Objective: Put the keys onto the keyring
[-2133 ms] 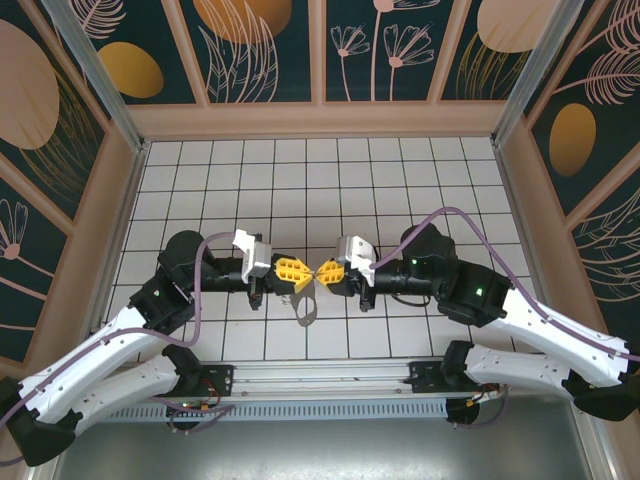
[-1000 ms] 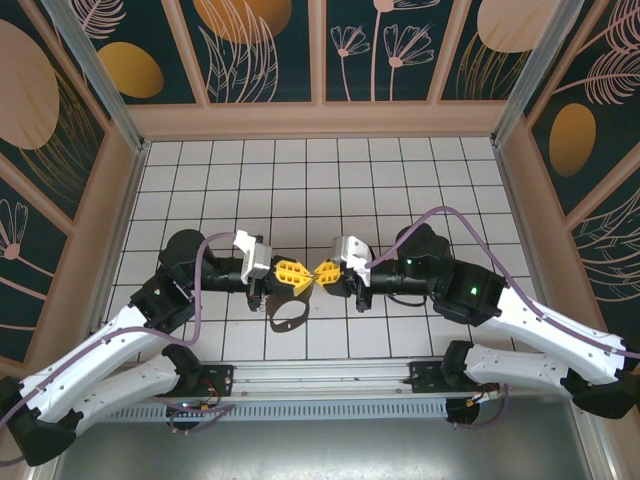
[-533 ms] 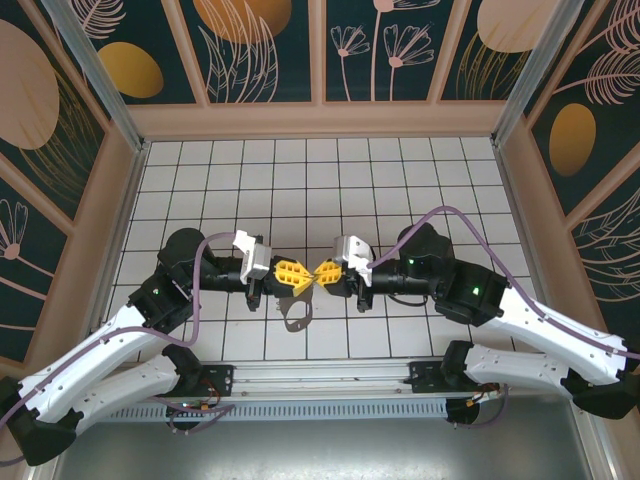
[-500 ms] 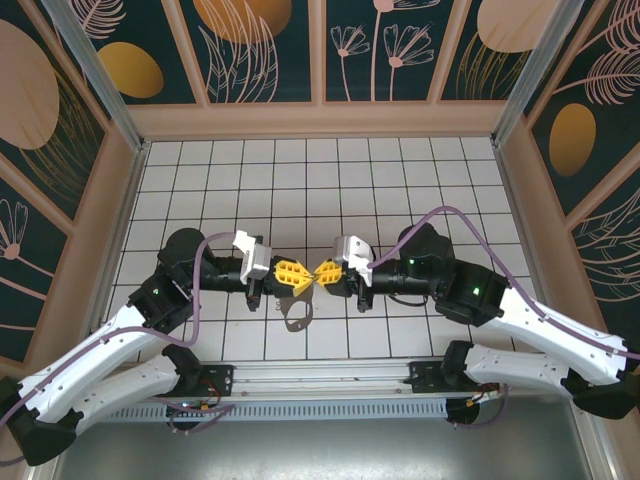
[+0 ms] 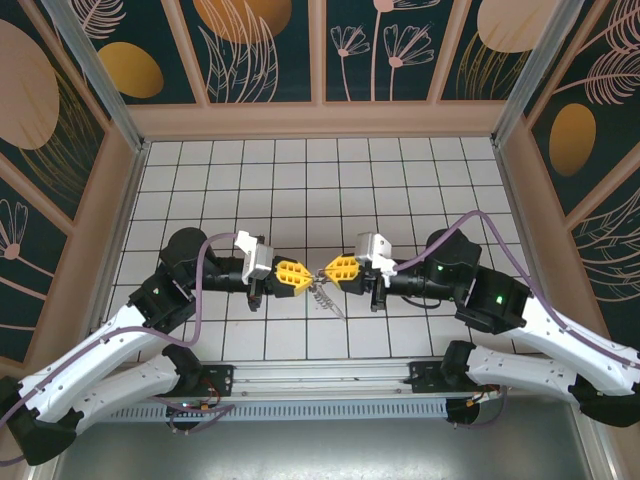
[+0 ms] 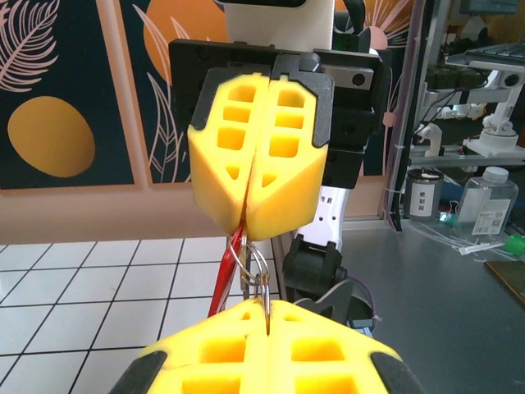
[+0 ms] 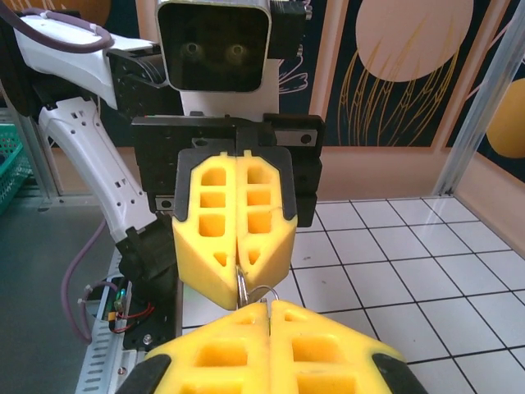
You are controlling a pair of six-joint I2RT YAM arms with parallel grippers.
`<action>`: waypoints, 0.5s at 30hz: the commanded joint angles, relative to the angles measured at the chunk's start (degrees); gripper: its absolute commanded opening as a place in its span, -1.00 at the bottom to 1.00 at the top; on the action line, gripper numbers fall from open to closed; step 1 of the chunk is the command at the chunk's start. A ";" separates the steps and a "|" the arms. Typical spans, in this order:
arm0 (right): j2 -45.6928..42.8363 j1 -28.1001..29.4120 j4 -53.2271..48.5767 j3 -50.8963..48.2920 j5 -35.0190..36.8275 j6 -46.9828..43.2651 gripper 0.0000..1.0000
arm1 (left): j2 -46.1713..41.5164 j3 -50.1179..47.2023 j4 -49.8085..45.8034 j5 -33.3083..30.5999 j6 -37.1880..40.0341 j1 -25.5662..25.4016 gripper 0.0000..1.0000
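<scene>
The thin wire keyring [image 6: 256, 263] hangs in the air, stretched between the closed left hand [image 6: 267, 316] and closed right hand [image 6: 248, 226]. The red-tagged key [image 6: 226, 275] dangles slantwise against it.

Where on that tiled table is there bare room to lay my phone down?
It is crowded mid-front, where the left gripper and right gripper pinch the keyring between them. Bare tiles stretch from there to the back wall, corner to corner.

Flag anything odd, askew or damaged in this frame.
Nothing stands out. The left gripper and right gripper, both shut, pinch a thin wire ring between them above the tiles; a red tag hangs beside it.
</scene>
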 commanded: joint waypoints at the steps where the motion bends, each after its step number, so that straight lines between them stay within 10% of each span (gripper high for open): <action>1: -1.12 -0.03 3.69 0.46 2.56 1.33 -1.00 | -0.77 0.62 -0.73 1.13 0.68 -0.54 -1.00; 15: -2.28 -0.03 3.05 -1.02 7.07 1.14 -1.00 | -0.23 0.27 -2.60 -3.87 1.71 -0.50 -1.00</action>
